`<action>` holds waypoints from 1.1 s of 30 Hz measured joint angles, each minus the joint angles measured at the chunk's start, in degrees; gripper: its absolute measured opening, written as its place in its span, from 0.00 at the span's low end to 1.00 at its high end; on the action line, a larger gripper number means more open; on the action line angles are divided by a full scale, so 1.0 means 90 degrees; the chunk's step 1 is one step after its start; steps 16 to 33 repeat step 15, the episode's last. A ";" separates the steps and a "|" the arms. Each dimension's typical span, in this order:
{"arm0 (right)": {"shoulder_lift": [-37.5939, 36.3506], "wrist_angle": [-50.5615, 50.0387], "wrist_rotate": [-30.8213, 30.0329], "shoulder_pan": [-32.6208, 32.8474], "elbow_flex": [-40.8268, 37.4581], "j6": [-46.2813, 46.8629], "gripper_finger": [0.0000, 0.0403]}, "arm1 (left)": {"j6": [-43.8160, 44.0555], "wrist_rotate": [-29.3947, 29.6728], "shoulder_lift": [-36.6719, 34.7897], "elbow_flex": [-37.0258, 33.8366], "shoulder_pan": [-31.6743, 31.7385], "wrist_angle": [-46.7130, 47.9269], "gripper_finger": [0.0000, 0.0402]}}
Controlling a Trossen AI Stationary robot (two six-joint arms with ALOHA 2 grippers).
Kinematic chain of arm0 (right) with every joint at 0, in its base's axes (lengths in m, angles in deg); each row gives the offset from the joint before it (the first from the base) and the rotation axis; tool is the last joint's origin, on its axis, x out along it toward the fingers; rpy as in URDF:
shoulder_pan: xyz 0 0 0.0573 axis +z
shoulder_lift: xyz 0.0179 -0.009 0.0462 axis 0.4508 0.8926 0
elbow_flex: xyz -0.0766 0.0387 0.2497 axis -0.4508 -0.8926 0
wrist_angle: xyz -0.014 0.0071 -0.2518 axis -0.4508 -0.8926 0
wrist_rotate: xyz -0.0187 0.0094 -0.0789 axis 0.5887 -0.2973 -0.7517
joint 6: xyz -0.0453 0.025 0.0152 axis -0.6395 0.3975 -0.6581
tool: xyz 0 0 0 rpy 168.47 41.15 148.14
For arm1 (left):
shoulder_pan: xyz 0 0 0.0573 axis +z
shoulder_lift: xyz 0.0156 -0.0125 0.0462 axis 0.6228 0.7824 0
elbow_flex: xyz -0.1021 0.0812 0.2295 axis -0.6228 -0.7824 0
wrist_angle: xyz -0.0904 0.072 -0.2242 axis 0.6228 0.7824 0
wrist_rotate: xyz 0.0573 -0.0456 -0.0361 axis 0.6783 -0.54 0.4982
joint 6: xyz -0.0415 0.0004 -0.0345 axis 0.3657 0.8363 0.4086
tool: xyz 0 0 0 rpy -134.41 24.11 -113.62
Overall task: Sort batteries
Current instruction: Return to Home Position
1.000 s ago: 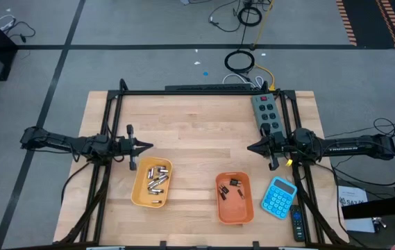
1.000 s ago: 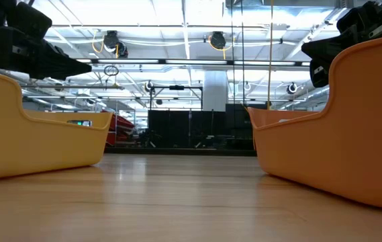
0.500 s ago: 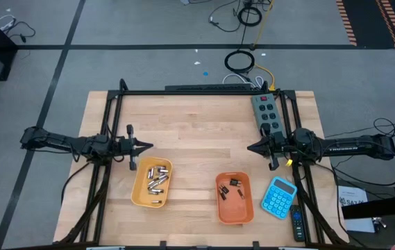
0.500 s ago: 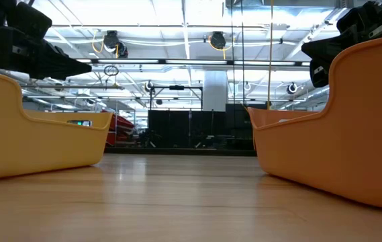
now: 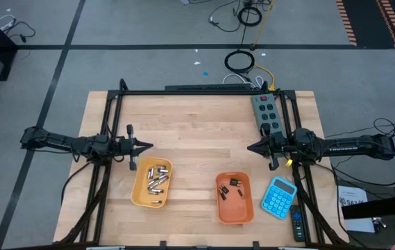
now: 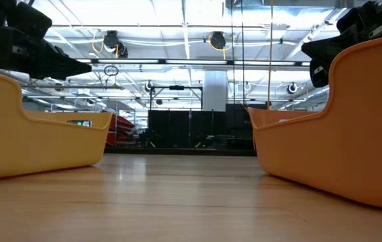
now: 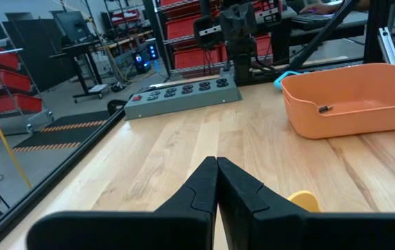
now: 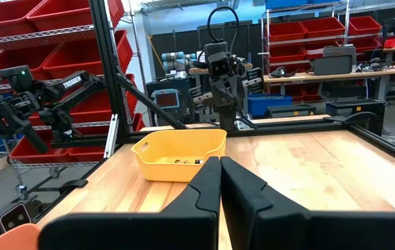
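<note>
Several silvery-grey batteries (image 5: 157,178) lie in a yellow tray (image 5: 138,194) near the table's front left. A few small dark batteries (image 5: 235,188) lie in an orange tray (image 5: 231,212) to its right. My left gripper (image 5: 148,146) hovers shut above the table's left side, just beyond the yellow tray, pointing right. My right gripper (image 5: 250,147) hovers shut at the right side, beyond the orange tray, pointing left. Both hold nothing. The wrist views show each pair of fingers closed: left (image 7: 216,163), right (image 8: 220,162).
A grey power strip (image 5: 266,113) lies at the far right of the table. A blue calculator (image 5: 278,197) and a dark remote (image 5: 298,223) lie at the front right. Bare wood spans the table's middle and far side. A black frame runs round the table.
</note>
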 joint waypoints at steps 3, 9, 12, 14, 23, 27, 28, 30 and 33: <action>0.0000 0.0000 0.0000 0.0000 0.0000 0.0000 0.01 | -0.0001 0.0001 -0.0001 0.0000 0.0000 -0.0001 0.05; 0.0000 0.0000 0.0001 0.0000 0.0000 0.0000 0.01 | -0.0002 0.0002 0.0000 0.0000 0.0000 -0.0002 0.05; 0.0002 0.0000 -0.0001 0.0000 0.0000 0.0000 0.01 | -0.0002 0.0002 -0.0002 0.0000 0.0000 -0.0002 0.05; 0.0000 0.0000 -0.0001 0.0000 0.0000 -0.0001 0.01 | -0.0001 0.0001 0.0000 0.0000 0.0000 -0.0002 0.05; 0.0000 0.0000 -0.0001 0.0000 0.0000 0.0000 0.01 | 0.0000 0.0000 0.0000 0.0000 0.0000 -0.0002 0.05; 0.0000 0.0000 -0.0001 0.0000 0.0000 0.0000 0.01 | 0.0000 0.0000 0.0000 0.0000 0.0000 -0.0002 0.05; 0.0000 0.0000 -0.0001 0.0000 0.0000 0.0000 0.01 | 0.0000 0.0000 0.0000 0.0000 0.0000 -0.0002 0.05; 0.0000 0.0000 -0.0001 0.0000 0.0000 0.0000 0.01 | 0.0000 0.0000 0.0000 0.0000 0.0000 -0.0002 0.05; 0.0000 0.0000 -0.0001 0.0000 0.0000 0.0000 0.01 | 0.0000 0.0000 0.0000 0.0000 0.0000 -0.0002 0.05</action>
